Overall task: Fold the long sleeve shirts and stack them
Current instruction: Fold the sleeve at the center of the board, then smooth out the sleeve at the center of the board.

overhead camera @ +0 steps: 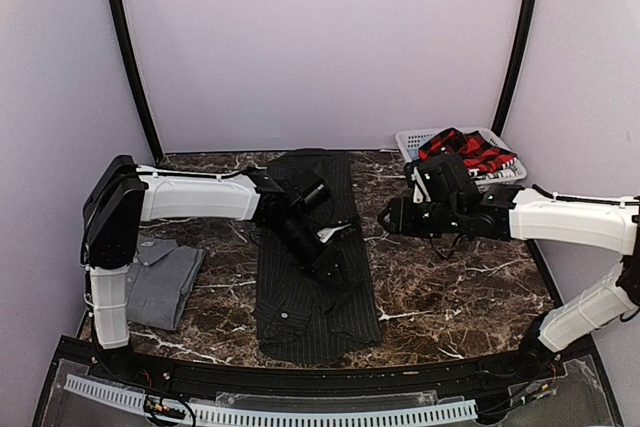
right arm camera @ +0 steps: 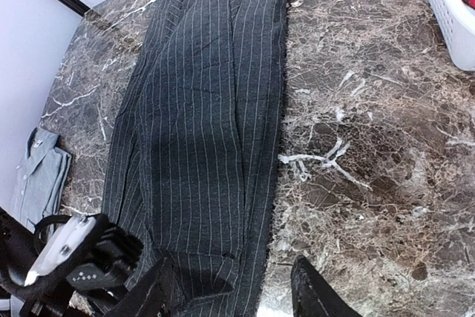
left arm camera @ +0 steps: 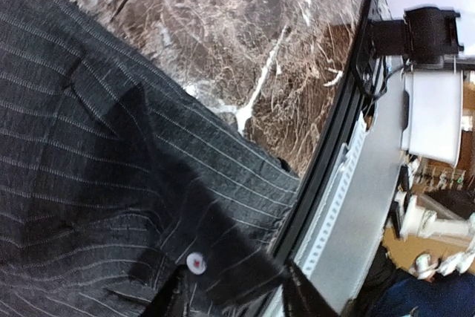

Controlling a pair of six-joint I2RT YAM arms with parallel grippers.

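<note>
Grey shirt: folded small, at the left of the worktop, well apart from the work in the middle.
Left arm: reaches in from the left and across the middle strip.
Left fingers: parted, directly over the cloth near a pale button; nothing is seen pinched between them.
Pinstriped shirt: lies flat in the centre as a long narrow strip, sleeves apparently turned in.
Long axis: runs from the far side toward the arm bases; the collar end seems to be at the far edge.
Key relation: the strip is straight below the left fingers, and to the left of the right fingers, so the left is the nearer one.
Right fingers: spread wide and empty, hovering above the worktop just beside the strip's right edge.
Right arm: comes in low from the right.
Likely next move: a fold across the long axis, one end carried over the other.
Surface: dark marbled stone that looks smooth, so the cloth may slide when pulled.
Room: bare worktop on both sides of the strip.
Basket: in the far right corner, holding the plaid shirt, not yet folded.
</note>
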